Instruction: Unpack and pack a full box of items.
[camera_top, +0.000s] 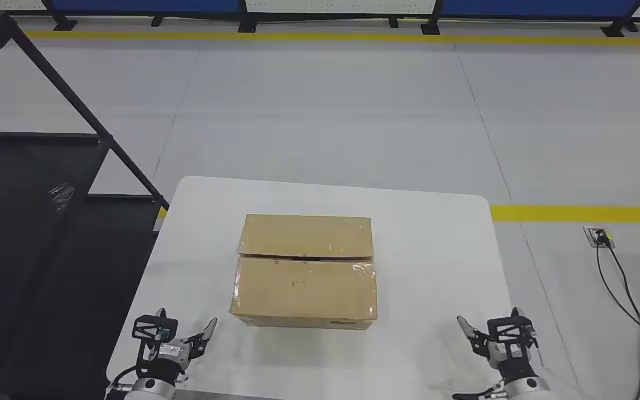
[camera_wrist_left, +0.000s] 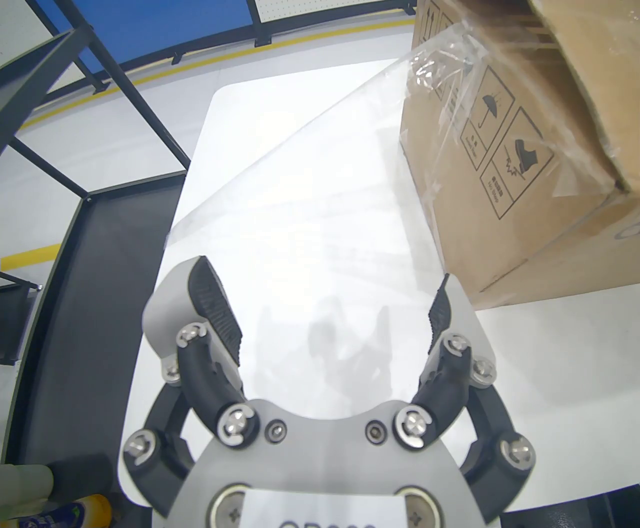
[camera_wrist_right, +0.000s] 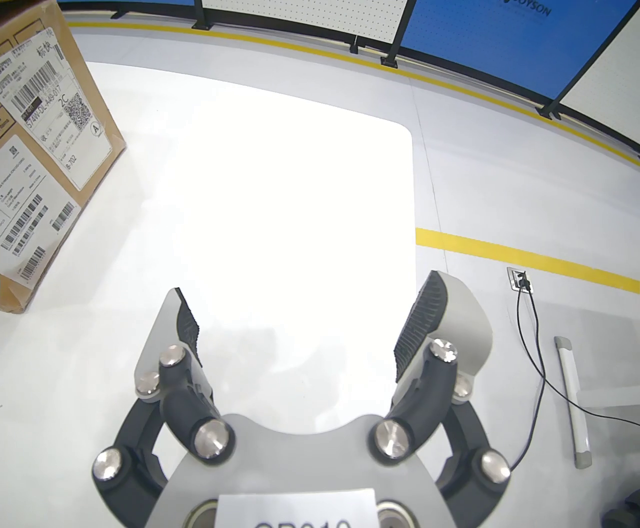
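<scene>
The cardboard box (camera_top: 305, 270) stands closed in the middle of the white table (camera_top: 430, 260), with its top flaps meeting at a seam under clear tape. It lies ahead of both claws and between them, touched by neither.

The left claw (camera_top: 177, 330) hovers at the near table edge. Its fingers are spread wide with nothing between the ribbed pads (camera_wrist_left: 215, 305). In the left wrist view this claw (camera_wrist_left: 322, 287) has the box (camera_wrist_left: 525, 150) ahead and off to its inner side, near but apart, showing the face printed with handling symbols. A clear film (camera_wrist_left: 300, 165) runs from that face across the table in front of the claw. It may be loose tape or wrapping, though the picture does not settle which.

The right claw (camera_top: 495, 330) also sits at the near edge, equally spread and empty. From this claw (camera_wrist_right: 306, 300) the box (camera_wrist_right: 45, 150) is ahead toward the inner side, well apart, with white barcode labels on the facing wall.

Outward of the left claw stands a black metal rack (camera_top: 50, 250). Outward of the right claw, a yellow floor line (camera_top: 560, 212) passes a floor socket (camera_wrist_right: 520, 280) with a black cable.
</scene>
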